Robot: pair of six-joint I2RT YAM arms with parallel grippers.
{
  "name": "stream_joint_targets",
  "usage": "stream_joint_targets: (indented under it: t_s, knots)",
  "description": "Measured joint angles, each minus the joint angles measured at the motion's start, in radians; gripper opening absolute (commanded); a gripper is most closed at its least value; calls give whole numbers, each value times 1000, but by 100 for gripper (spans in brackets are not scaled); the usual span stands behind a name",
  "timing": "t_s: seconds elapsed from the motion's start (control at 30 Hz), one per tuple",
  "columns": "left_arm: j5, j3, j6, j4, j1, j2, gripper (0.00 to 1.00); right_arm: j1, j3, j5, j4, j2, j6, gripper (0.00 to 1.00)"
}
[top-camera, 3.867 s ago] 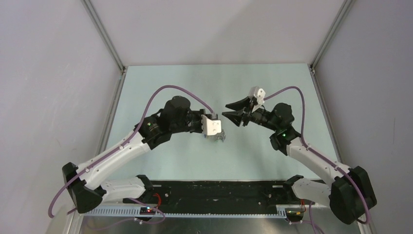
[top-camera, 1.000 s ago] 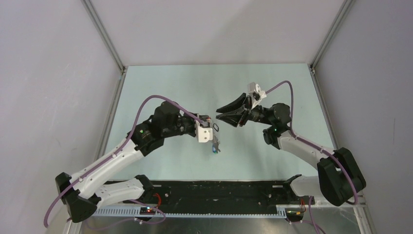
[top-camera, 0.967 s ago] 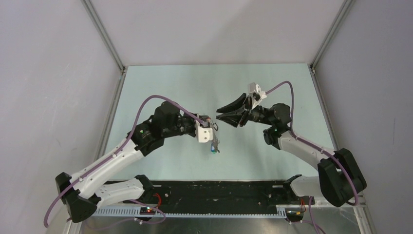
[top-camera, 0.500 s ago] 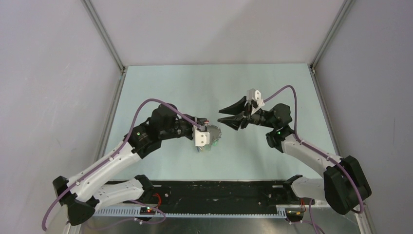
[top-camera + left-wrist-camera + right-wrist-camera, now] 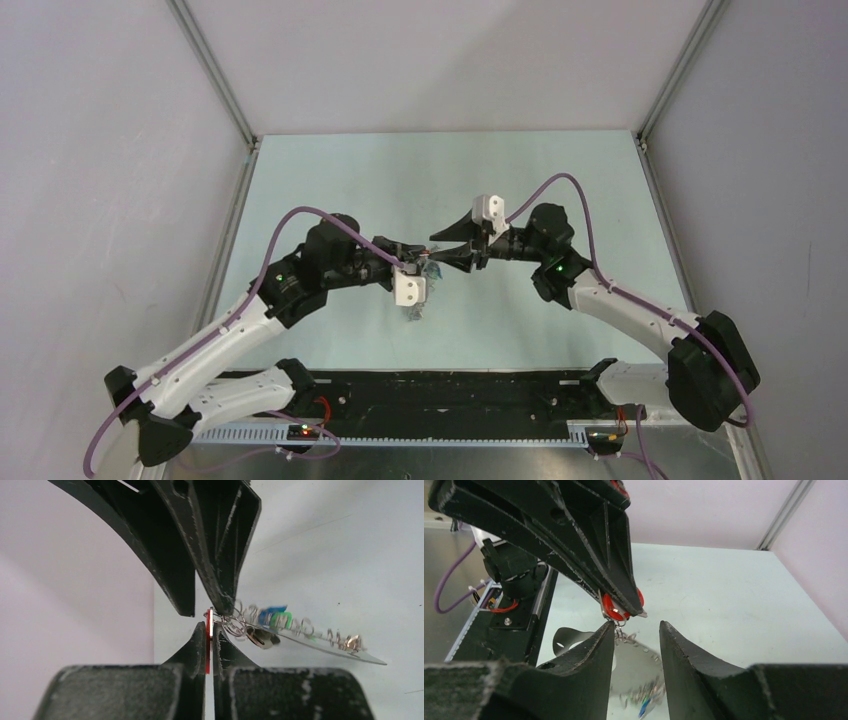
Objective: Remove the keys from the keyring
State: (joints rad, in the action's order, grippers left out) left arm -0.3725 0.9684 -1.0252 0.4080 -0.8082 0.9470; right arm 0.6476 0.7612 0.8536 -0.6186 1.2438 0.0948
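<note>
My left gripper (image 5: 424,268) is shut on the flat red head of one key (image 5: 207,641), held above the table. From that key the thin grey keyring (image 5: 325,648) hangs out to the side, with blue and green keys (image 5: 276,617) strung on it. In the right wrist view the red key (image 5: 614,607) sits at the left gripper's tip, and the keyring (image 5: 640,672) hangs blurred below it. My right gripper (image 5: 637,626) is open and faces the left one tip to tip. Its left finger (image 5: 610,629) is right at the small wire loops under the red key.
The pale green table (image 5: 340,180) is walled by grey panels with metal posts at the back corners (image 5: 250,140). A black rail (image 5: 450,390) runs along the near edge between the arm bases. Both arms meet near the table's middle.
My right gripper has moved left and down until its tips reach the left gripper's tip. The left gripper stayed shut on the red key, and the keyring swung beneath it.
</note>
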Motion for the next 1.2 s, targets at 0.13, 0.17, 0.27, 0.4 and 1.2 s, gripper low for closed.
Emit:
stream_joint_targets:
  t_s: [0.13, 0.17, 0.27, 0.4, 1.2]
  knots:
    - [-1, -2, -5, -1, 0, -2, 0, 24, 6, -18, 63, 4, 60, 42]
    - [-1, -2, -5, 0, 0, -3, 0, 28, 6, -19, 76, 6, 68, 42]
    - [0, -2, -5, -1, 0, -6, 0, 37, 6, -20, 103, 9, 91, 42]
    - [-1, -2, -5, -1, 0, -8, 0, 42, 6, -18, 121, 10, 105, 41]
    - [11, -3, -3, -5, 0, 8, 0, 83, 59, -96, 243, 2, 177, 0]
